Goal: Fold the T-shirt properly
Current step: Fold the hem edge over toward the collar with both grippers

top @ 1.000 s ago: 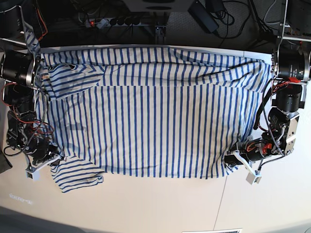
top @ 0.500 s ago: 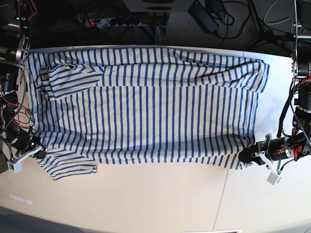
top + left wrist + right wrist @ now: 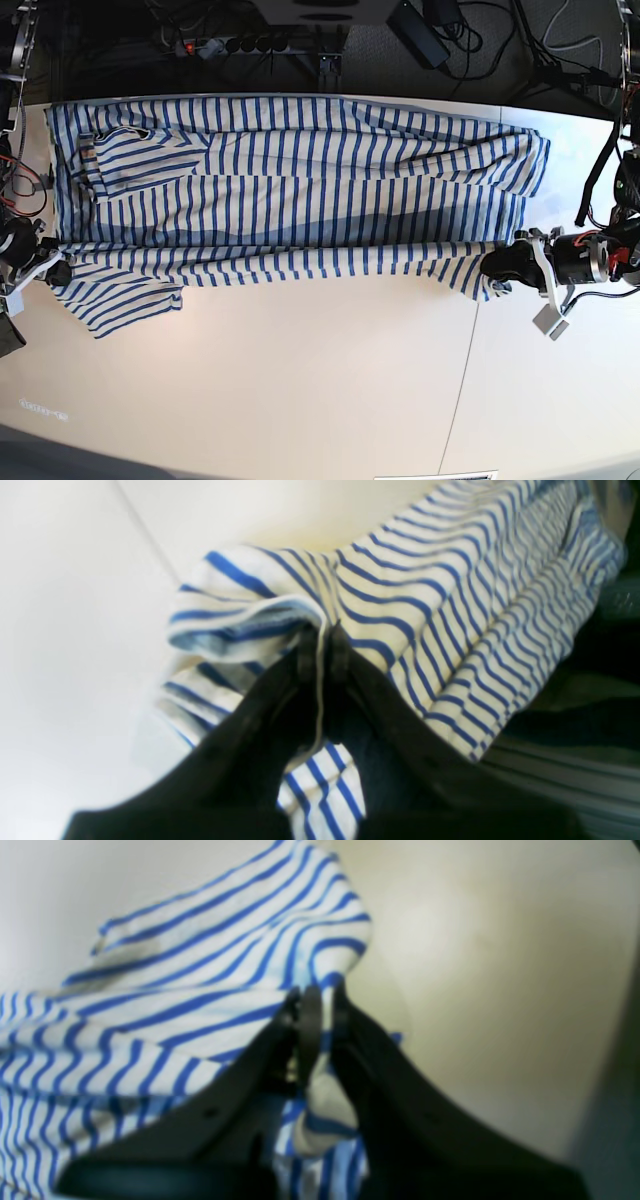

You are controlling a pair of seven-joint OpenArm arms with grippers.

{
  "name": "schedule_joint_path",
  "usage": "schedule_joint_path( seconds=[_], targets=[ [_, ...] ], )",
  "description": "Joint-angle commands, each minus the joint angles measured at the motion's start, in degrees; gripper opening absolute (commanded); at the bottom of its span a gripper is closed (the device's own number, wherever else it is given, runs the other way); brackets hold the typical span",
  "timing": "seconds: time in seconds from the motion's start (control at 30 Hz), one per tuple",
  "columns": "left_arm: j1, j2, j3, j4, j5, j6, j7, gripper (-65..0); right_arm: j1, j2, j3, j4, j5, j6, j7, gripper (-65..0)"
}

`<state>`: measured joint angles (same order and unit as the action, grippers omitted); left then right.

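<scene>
Though hidden from base, pinched T-shirt (image 3: 400, 610) hem.

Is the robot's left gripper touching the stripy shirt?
Touching. The left wrist view shows the left gripper shut on a fold of the T-shirt, with the cloth's edge pinched between the closed jaws.

1 T-shirt (image 3: 300, 190), white with blue stripes. 2 pincers: left pincer (image 3: 497, 266), right pincer (image 3: 58, 272), each clamped on shirt fabric. 1 counter (image 3: 330, 400), white. 1 power strip (image 3: 235, 44) at the back edge. Several dark cables (image 3: 480, 40) behind, count unclear.
</scene>
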<state>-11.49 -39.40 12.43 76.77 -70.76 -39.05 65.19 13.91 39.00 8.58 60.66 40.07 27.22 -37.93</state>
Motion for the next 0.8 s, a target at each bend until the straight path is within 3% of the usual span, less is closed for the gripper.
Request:
schedule_joint_path(
  seconds=[0.0,0.63,0.67,0.73,0.77],
  targets=[
    [-0.2,-1.1,-0.5,1.5,-0.9,-1.0,-0.7,-65.0,-0.1,2.1,0.7,1.5,0.7,4.3,0.9,-65.0],
    [5.6,-1.0,-0.5,2.0,-1.0,-1.0,-0.7,-65.0,-13.5,1.8,3.7,7.1,0.2,4.1,1.8,-65.0],
    [5.6,-1.0,-0.5,2.0,-1.0,-1.0,-0.7,-65.0,-13.5,1.7,3.7,6.8,-0.7,4.1,1.9,-59.0],
    [5.6,-0.9,-0.5,2.0,-1.0,-1.0,-0.7,-65.0,-13.5,1.8,3.7,6.6,-0.8,4.0,2.1,-35.9],
    [5.6,-0.7,-0.5,2.0,-1.0,-1.0,-0.7,-65.0,-13.4,1.8,3.7,6.6,-0.9,4.1,2.3,-27.4]
  ],
)
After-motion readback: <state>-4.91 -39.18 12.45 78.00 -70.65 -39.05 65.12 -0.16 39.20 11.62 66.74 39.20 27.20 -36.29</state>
